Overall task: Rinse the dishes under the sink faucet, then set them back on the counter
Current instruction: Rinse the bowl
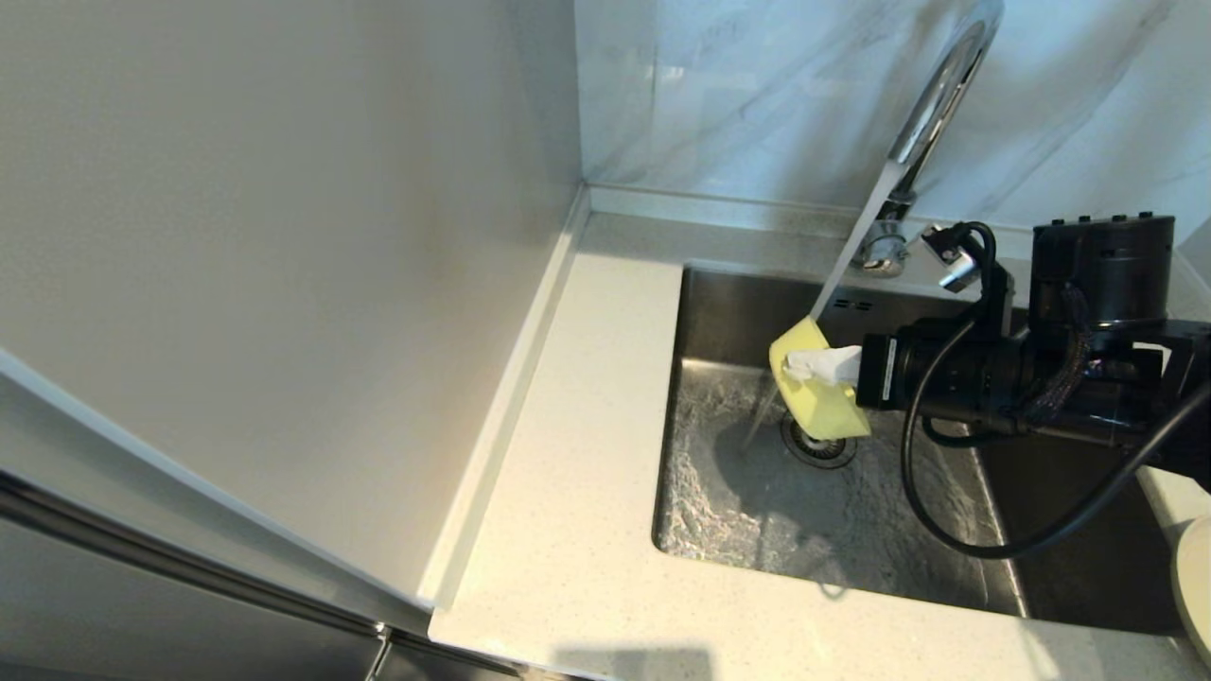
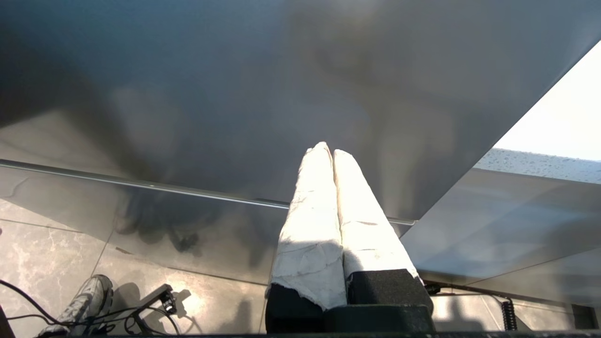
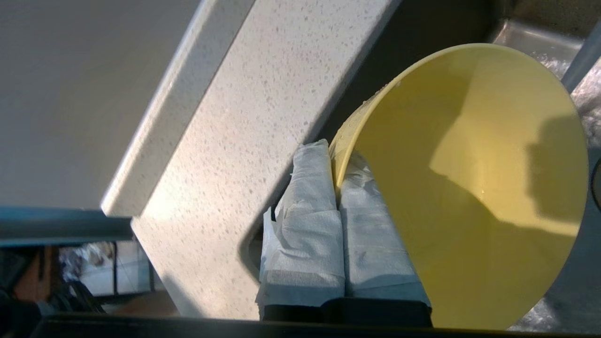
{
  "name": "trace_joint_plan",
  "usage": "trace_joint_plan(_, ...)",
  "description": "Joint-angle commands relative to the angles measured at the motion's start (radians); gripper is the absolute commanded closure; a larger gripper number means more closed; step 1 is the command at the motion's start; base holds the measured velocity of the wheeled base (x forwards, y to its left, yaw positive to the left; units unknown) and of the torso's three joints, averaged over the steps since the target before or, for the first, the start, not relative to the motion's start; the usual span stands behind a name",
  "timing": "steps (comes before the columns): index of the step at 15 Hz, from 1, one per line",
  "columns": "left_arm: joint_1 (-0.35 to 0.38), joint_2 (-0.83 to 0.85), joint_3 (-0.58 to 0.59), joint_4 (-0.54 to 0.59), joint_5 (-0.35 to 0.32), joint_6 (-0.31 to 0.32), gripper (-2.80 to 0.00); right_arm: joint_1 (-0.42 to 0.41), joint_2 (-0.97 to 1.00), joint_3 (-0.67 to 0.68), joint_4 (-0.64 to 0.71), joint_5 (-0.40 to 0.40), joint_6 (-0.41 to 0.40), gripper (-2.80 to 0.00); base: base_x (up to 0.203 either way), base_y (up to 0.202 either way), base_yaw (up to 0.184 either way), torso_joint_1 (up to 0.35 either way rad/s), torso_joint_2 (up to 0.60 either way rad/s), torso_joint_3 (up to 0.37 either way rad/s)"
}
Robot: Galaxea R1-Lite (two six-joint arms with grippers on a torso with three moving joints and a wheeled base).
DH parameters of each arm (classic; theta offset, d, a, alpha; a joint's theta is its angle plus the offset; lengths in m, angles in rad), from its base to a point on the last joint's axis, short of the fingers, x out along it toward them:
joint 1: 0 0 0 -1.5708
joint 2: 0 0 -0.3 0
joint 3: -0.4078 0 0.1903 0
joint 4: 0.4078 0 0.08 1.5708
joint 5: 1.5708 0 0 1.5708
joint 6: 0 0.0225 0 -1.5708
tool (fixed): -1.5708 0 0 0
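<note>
The near strip of the counter (image 1: 568, 530), off-white speckled stone, is seen running along the front and left of the sink basin (image 1: 757, 511). At the far right edge of the head view, a sliver of an off-white plate (image 1: 1194, 586) is seen on the counter beside the basin. Chopsticks cannot be made out.

The basin, square stainless steel, is sunk into the counter; its floor is wet and rippled, with a round drain (image 1: 819, 445) near the middle. Over it, the right gripper (image 1: 821, 365) is reached in level from the right, its padded fingers pinched tight on the rim of the pale-yellow bowl (image 1: 819, 395). In the right wrist view one finger (image 3: 310, 220) is seen outside the rim and the other inside. The bowl (image 3: 469, 188) is held tilted on its side above the drain, clear of the basin floor.

A water stream (image 1: 856, 241) is seen falling slantwise from the faucet (image 1: 932, 104) onto the bowl's upper edge and draining off below. The chrome gooseneck is mounted on the back ledge behind the basin.

Further back, a low raised edge is seen meeting a marbled wall; a plain pale panel stands to the left.

The left gripper (image 2: 332, 152) is parked off the counter, fingers pressed together and empty, facing a grey cabinet front above a tiled floor.
</note>
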Motion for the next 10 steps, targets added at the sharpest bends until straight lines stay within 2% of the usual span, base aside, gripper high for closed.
trace_joint_plan(1, 0.0, 0.0, 0.0, 0.0, 0.0, 0.0, 0.0, 0.003, 0.003, -0.043, 0.037, 0.005, -0.012, 0.0, 0.0, 0.0, 0.0, 0.0, 0.0, 0.0)
trace_joint_plan(3, 0.0, 0.0, 0.0, 0.0, 0.0, 0.0, 0.0, 0.007, 0.034, -0.077, 0.058, 0.006, -0.045, 0.0, 0.0, 0.0, 0.0, 0.0, 0.0, 0.0)
trace_joint_plan(10, 0.0, 0.0, 0.0, 0.0, 0.0, 0.0, 0.0, 0.003, 0.148, -0.207, 0.066, -0.027, -0.045, 0.0, 0.0, 0.0, 0.0, 0.0, 0.0, 0.0)
